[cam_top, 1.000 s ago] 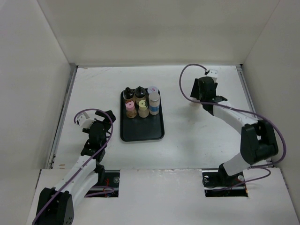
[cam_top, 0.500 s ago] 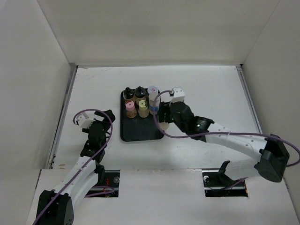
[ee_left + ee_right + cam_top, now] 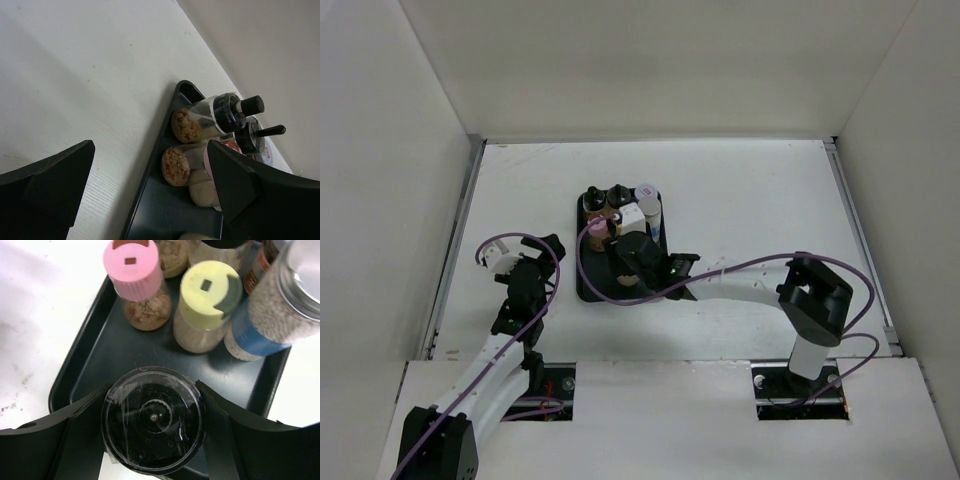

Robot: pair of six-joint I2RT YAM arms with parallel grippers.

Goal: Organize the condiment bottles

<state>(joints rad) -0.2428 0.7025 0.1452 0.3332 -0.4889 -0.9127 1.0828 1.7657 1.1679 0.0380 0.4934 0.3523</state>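
My right gripper [image 3: 632,264] is shut on the dark grinder-topped bottle [image 3: 153,419] and holds it upright over the near half of the black tray [image 3: 586,284]. I cannot tell whether it touches the tray. Beyond it on the tray stand a pink-lidded bottle [image 3: 132,261], a cream bottle [image 3: 207,288] and a taller white bottle with a blue label [image 3: 272,315]. Two brown bottles with black caps [image 3: 603,198] stand in the tray's far row and also show in the left wrist view [image 3: 215,114]. My left gripper [image 3: 546,252] is open and empty, left of the tray.
The tray's left rim [image 3: 150,165] lies just ahead of my left gripper's open fingers. White walls close in the table on the left, back and right. The right arm stretches across the table from its base to the tray.
My right arm has swung from the far right of the table across to the tray, carrying the grinder-topped bottle. The left arm has not moved.
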